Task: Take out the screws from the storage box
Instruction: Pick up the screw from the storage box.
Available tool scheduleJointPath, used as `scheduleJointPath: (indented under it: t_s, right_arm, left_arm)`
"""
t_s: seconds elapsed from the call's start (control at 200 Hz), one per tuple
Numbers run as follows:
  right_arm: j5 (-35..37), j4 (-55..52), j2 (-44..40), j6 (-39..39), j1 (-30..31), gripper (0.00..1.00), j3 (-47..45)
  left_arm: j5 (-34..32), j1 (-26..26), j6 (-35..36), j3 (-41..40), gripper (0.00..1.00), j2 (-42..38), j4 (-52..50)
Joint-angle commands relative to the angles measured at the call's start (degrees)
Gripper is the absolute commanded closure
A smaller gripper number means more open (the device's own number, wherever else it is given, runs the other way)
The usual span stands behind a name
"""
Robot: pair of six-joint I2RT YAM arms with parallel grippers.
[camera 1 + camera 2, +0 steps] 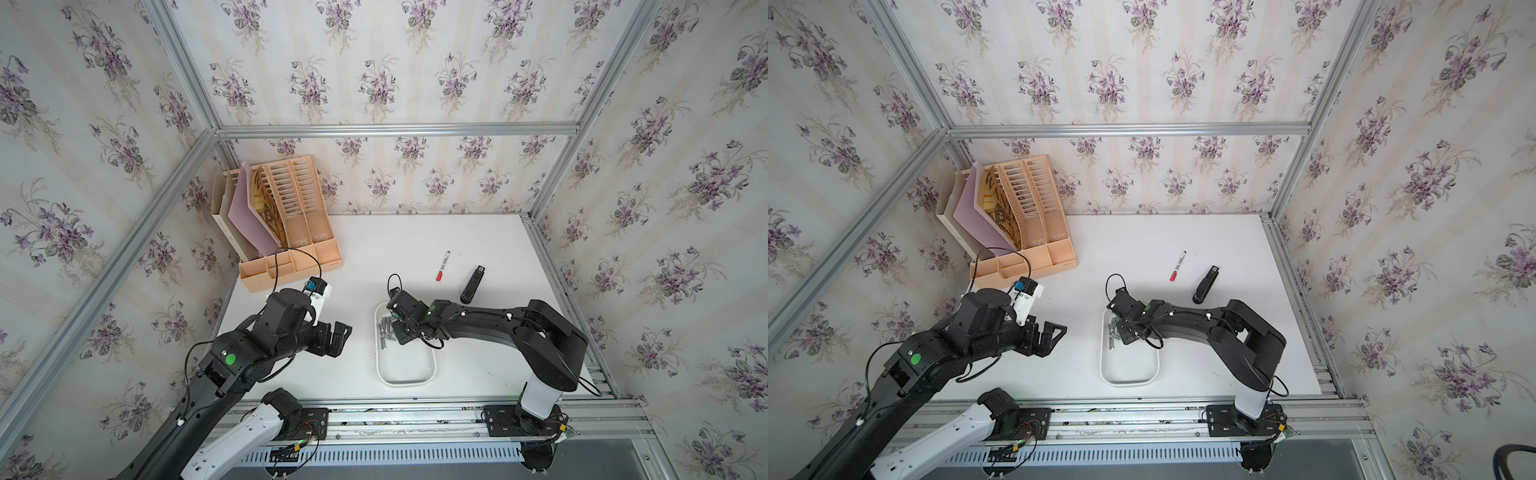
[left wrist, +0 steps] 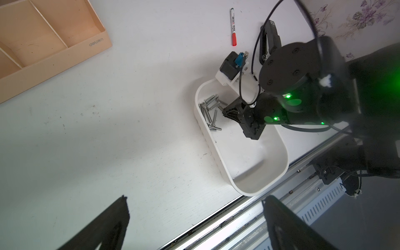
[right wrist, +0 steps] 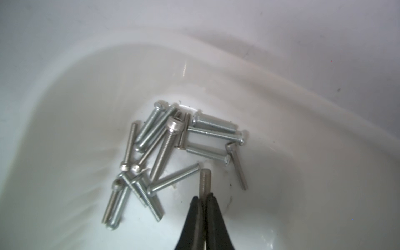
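Observation:
The storage box is a shallow white tray near the table's front edge, seen in both top views. Several silver screws lie piled at its far end. My right gripper reaches down into that end of the box and is shut on one screw, whose threaded shaft sticks out past the fingertips, just clear of the pile. My left gripper hovers over bare table to the left of the box, open with nothing between its fingers.
A peach slatted file organizer stands at the back left. A red-and-white marker and a black stapler-like bar lie behind the box. An aluminium rail runs along the table's front edge.

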Motion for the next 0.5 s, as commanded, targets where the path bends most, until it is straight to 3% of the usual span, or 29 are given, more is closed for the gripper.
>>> scheduleJointPath:
  t_s: [0.0, 0.16, 0.33, 0.495]
  right_arm:
    - [-0.4, 1.6, -4.6, 0.4, 0.0, 1.0, -1.4]
    - [2.8, 2.4, -11.7, 1.1, 0.0, 1.0, -4.1]
    - [12.5, 1.0, -20.0, 4.4, -0.5, 1.0, -7.2]
    - [13.6, -0.9, -26.2, 8.7, -7.7, 1.0, -11.4]
  left_arm:
    - [-0.1, 0.0, -0.1, 0.0, 0.01, 0.0, -0.2]
    - [-0.1, 0.0, -0.1, 0.0, 0.01, 0.1, -0.2]
    - [-0.2, 0.0, -0.2, 0.0, 0.01, 0.0, -0.2]
    - [-0.2, 0.0, -0.1, -0.1, 0.01, 0.4, -0.1]
